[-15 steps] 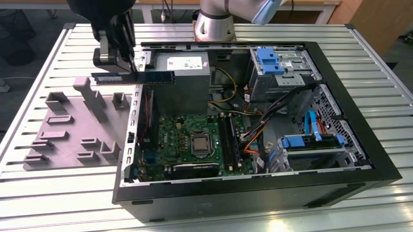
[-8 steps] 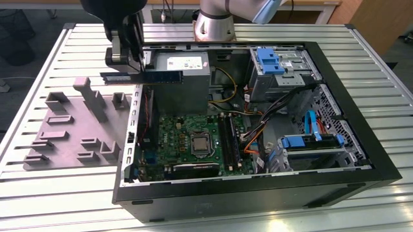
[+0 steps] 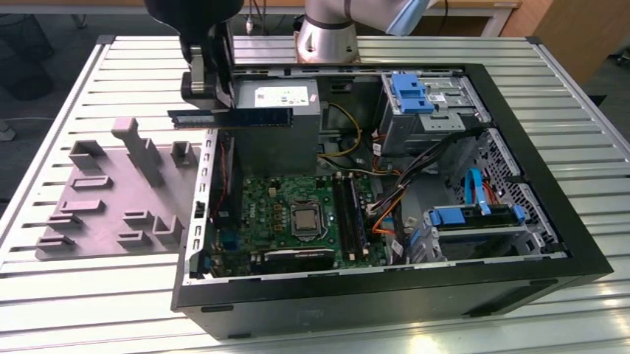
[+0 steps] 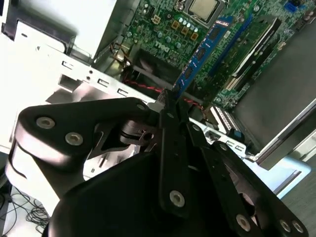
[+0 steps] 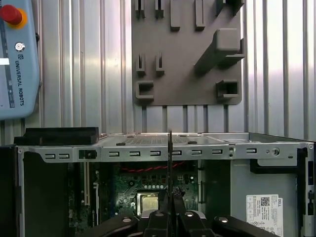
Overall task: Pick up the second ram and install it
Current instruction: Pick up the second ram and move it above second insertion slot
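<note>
While the claw (image 3: 206, 108) is clamped on the second ram (image 3: 232, 117), the stick hangs in the air and touches nothing else. In the exterior view it lies level, with its long edge horizontal, above the wall of the open computer case (image 3: 394, 296) on the exterior view's left. One end reaches in front of the grey power supply (image 3: 280, 103). The other end points out toward the grey holder plate (image 3: 118, 193), which lies on the slatted metal table (image 3: 59, 289) just beside the case. The claw grips the stick nearer to this outer end.

In the second wrist view the black fingers (image 4: 173, 148) are pressed together on the dark-blue stick (image 4: 205, 49), whose row of black chips faces the camera. Below it is the green motherboard (image 4: 163, 29).

In the first wrist view the stick (image 5: 170, 163) shows edge-on, as a thin dark line coming out between the fingertips and crossing the case wall (image 5: 207, 147). The processor socket (image 5: 147, 202) is beside it, and the holder plate (image 5: 187, 64) is beyond the wall.
</note>
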